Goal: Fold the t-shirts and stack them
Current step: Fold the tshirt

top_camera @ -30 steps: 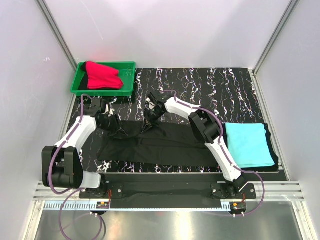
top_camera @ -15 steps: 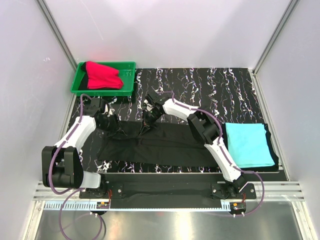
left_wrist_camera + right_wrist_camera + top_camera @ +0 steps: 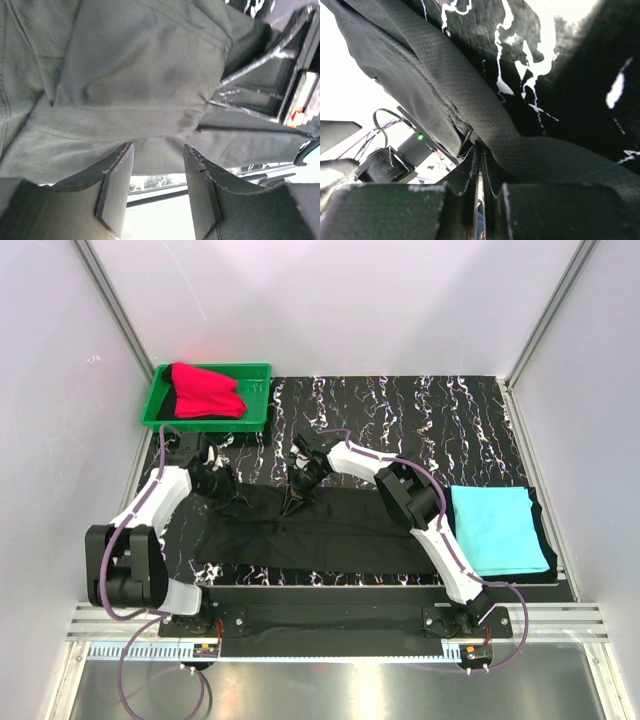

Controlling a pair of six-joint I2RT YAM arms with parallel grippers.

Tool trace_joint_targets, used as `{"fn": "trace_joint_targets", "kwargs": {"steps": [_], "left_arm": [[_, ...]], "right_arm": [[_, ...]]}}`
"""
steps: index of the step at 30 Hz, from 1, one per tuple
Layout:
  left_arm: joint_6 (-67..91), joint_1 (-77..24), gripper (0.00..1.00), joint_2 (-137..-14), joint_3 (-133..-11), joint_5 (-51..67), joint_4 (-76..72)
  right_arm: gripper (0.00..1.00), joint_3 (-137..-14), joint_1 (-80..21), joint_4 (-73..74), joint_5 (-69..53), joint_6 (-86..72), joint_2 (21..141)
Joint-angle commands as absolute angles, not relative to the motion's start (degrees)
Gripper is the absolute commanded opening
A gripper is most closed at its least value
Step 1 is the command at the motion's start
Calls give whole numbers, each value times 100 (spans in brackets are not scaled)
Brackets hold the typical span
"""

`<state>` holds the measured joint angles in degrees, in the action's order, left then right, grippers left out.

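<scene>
We note the black t-shirt [image 3: 320,532] spread flat on the near half of the bench [image 3: 430,420], its long side running left to right in front of the two arms

Left gripper [image 3: 224,492]: at the shirt's far left corner. In its wrist view the jaws stand well apart, with light showing through the gap. The black cloth lies just past the tips and is not clamped

Right gripper [image 3: 294,496]: at the shirt's far edge, left of the bench's middle. The jaws are pinched tight on a ridge of the black cloth, which lifts off the marbled surface into them

Turquoise t-shirt [image 3: 497,530]: folded into a neat rectangle at the right end of the bench, just beside the black shirt's right end. A dark strip shows along its near and right sides; we cannot tell what it belongs to

Red t-shirt [image 3: 205,390]: bunched in the green tray [image 3: 255,412] at the far left corner, well apart from the others, with some dark cloth under its left side
</scene>
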<state>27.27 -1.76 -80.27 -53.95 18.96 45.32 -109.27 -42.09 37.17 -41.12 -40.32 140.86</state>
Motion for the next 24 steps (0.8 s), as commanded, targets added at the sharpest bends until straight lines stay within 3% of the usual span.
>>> {"fn": "trace_joint_targets", "kwargs": {"steps": [1,14,16,20,24], "left_arm": [[2768,-9,49,-8374,-5695,1811,4307],[3234,475,41,-9431,-5467,1960,3630],[3252,475,42,-9221,-5397,1881,3612],[3278,466,52,-8816,-5344,1819,3612],[3313,457,54,-8605,-5326,1819,3612]], "right_arm": [[10,-10837,-4315,3674,-4104,-3885,13685],[12,-10609,-4122,3691,-4218,-3630,13359],[12,-10574,-4140,3700,-4306,-3639,13368],[12,-10424,-4148,3691,-4377,-3612,13333],[12,-10310,-4175,3674,-4500,-3612,13333]]}}
